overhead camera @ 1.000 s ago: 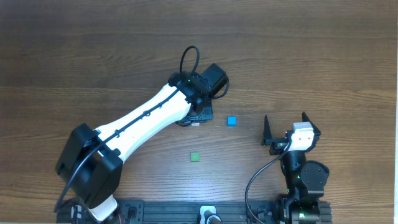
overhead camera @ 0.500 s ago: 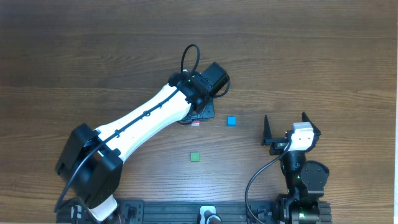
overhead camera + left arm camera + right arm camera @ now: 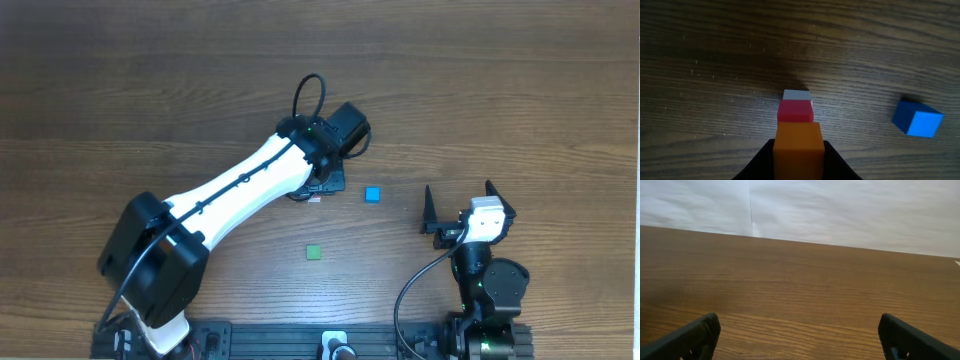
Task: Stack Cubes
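In the left wrist view my left gripper (image 3: 799, 160) is shut on an orange cube (image 3: 799, 146), held just above a red cube (image 3: 795, 110) that rests on a white cube (image 3: 796, 94). A blue cube (image 3: 917, 118) lies on the wood to one side of that pile. In the top view the left gripper (image 3: 322, 178) is near the table's middle, with the blue cube (image 3: 372, 194) just to its right and a small green cube (image 3: 313, 253) nearer the front. My right gripper (image 3: 458, 207) stands open at the right front, holding nothing.
The wooden table (image 3: 520, 90) spreads wide around the cubes. The left arm's white link (image 3: 225, 195) runs diagonally from the front left. A white wall (image 3: 850, 210) stands past the table's far edge in the right wrist view.
The left arm has shifted slightly, its base joint turning a little to the right, with the gripper staying over the red and white cubes. The right arm has not moved.
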Tool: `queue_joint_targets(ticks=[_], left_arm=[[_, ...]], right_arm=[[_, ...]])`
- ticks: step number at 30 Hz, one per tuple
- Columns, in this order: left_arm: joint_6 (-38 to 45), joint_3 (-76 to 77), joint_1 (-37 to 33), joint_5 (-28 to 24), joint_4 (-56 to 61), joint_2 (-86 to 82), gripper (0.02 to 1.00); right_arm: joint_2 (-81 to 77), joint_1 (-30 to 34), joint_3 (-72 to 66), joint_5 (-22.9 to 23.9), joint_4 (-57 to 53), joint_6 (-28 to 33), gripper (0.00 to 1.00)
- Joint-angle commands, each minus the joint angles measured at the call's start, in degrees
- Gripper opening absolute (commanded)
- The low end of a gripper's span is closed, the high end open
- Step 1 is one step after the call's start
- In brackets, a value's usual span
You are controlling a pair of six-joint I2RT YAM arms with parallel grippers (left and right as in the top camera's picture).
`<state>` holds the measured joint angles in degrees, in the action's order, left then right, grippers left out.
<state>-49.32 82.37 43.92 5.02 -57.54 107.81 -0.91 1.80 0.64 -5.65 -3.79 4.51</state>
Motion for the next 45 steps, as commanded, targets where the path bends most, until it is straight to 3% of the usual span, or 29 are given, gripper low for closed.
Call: queue_joint_targets(ticks=[1, 45], left_arm=[[-0.9, -0.2, 0.0, 1.3, 0.2, 0.9, 0.042], [-0.9, -0.2, -0.1, 1.7, 0.3, 2.2, 0.047]], right_arm=[[0.5, 0.3, -0.3, 0.1, -0.1, 0.1, 0.993], [0.5, 0.3, -0.3, 0.1, -0.1, 0.1, 0.993]])
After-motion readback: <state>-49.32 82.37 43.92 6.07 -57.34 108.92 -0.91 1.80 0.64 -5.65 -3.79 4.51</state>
